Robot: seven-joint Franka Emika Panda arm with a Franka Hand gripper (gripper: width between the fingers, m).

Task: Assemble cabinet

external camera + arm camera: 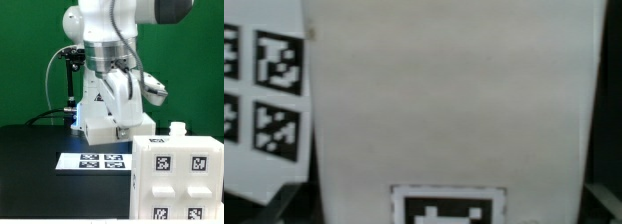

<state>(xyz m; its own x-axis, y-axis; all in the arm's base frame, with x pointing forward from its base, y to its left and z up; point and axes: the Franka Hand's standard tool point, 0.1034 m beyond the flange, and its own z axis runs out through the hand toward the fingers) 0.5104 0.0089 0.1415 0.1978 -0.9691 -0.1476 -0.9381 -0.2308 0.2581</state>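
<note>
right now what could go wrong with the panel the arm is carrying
1. The white panel hangs clamped in the claw above the black table; if the hold is only on its upper edge, it might swing or slip during a move.
2. The wrist view is almost filled by the panel, so aiming with that camera could be poor.
3. The cabinet box stands near on the exterior view's right; a low pass might clip it, or the marker board.

Glossy white rounded arm (pixel 105 45) casing, grey ribbed joint band, dark grey upper segment, black cables trailing alongside.
</note>
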